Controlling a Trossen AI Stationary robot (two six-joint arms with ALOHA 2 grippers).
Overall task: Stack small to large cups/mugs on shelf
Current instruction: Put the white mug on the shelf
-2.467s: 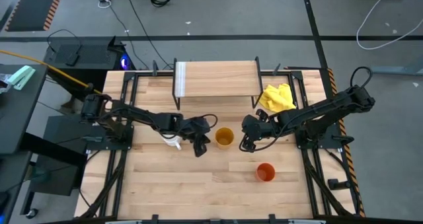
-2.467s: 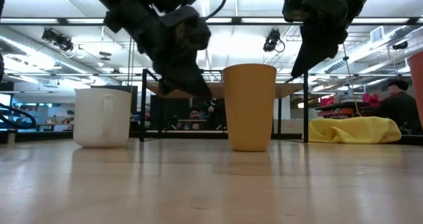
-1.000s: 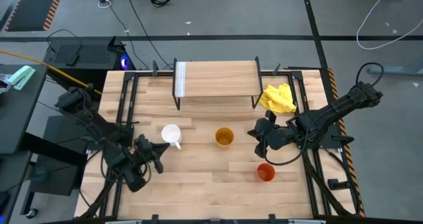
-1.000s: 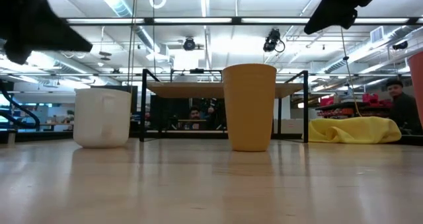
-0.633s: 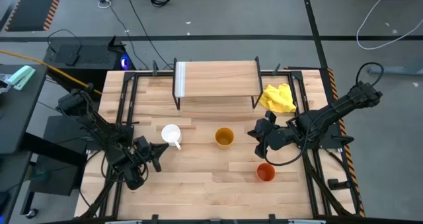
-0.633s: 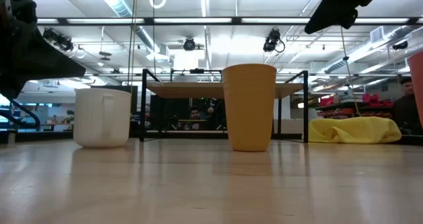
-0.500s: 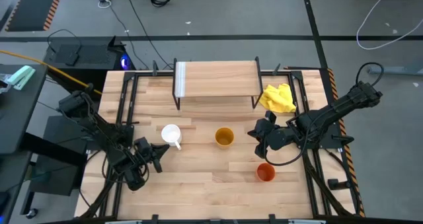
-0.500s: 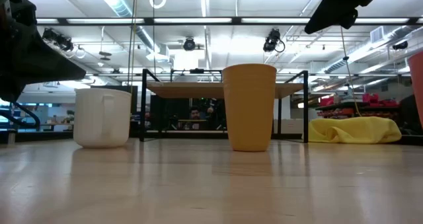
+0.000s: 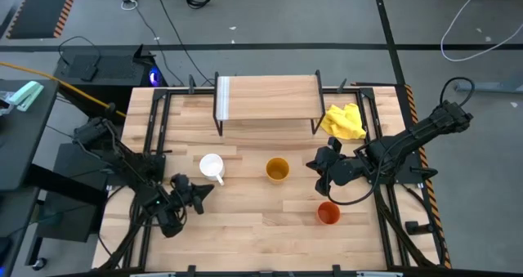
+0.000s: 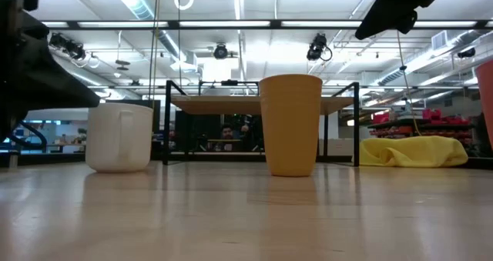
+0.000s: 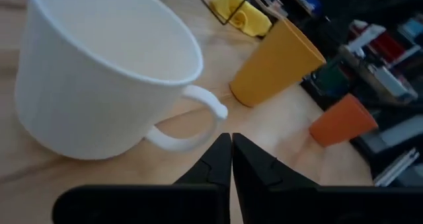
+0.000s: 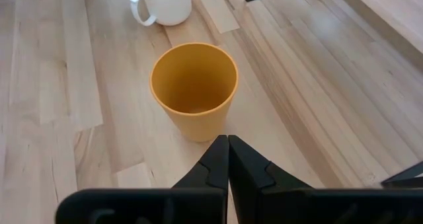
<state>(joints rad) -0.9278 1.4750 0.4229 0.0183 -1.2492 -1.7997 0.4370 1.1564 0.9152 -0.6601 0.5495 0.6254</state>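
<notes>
The white mug (image 9: pixel 212 166) stands upright on the table, its handle (image 11: pixel 198 112) toward my left gripper (image 11: pixel 231 139). That gripper (image 9: pixel 206 190) hangs shut just short of the handle, low over the table's near left. The yellow-orange cup (image 9: pixel 277 170) stands mid-table, and the orange-red cup (image 9: pixel 328 213) nearer the front right. My right gripper (image 12: pixel 228 139) is shut, raised above the table just right of the yellow-orange cup (image 12: pixel 193 88). The shelf (image 9: pixel 267 97) stands on thin black legs at the far middle.
A yellow cloth (image 9: pixel 343 120) lies crumpled on the table right of the shelf. Black frame rails run along the table's left and right sides. Bare wood lies between the cups and the front edge.
My left gripper has drawn back from beside the yellow-orange cup to the near left. In the last second it has sunk toward the table and rolled about its own line, ending by the mug's handle. The cups have stayed where they were.
</notes>
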